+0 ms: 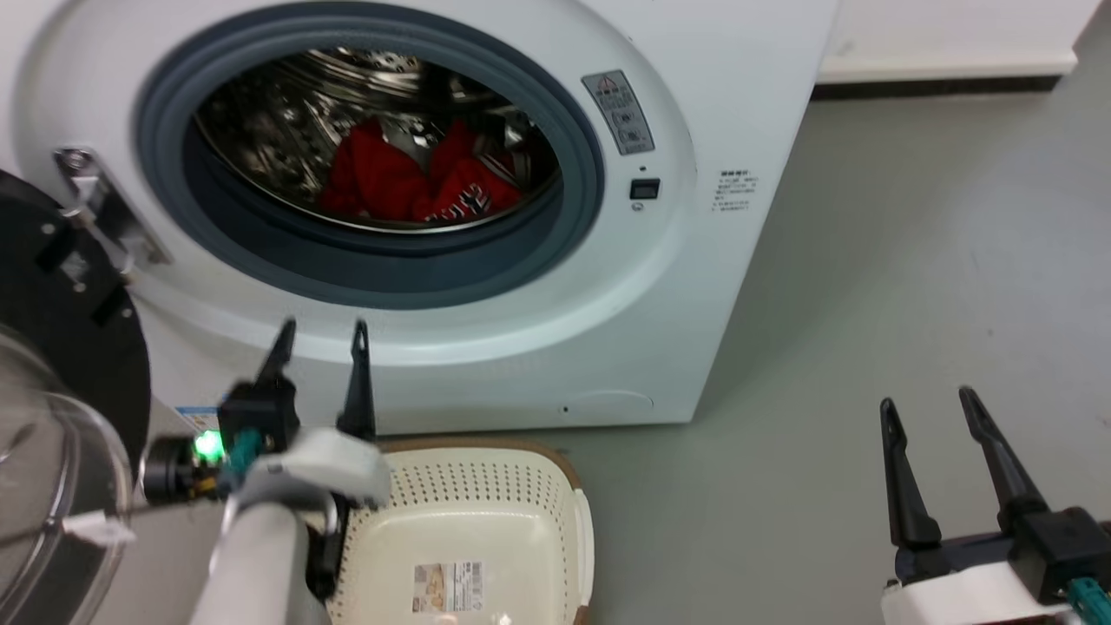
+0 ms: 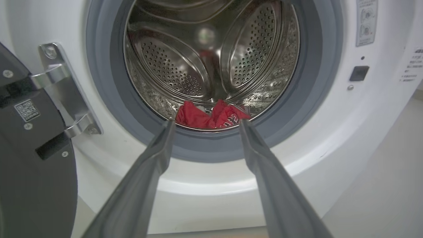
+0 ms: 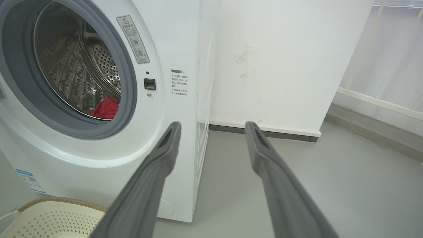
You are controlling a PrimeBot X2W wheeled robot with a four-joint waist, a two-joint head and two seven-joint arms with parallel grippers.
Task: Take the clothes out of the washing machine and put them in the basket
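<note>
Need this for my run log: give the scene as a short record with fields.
washing machine: door swung open at its left
clothes: red, lying at the bottom of the drum
basket: on the floor in front of the washing machine, no clothes visible in it
left gripper: open, holding nothing, outside the drum, aimed toward the clothes
right gripper: open, holding nothing, over the floor right of the washing machine
</note>
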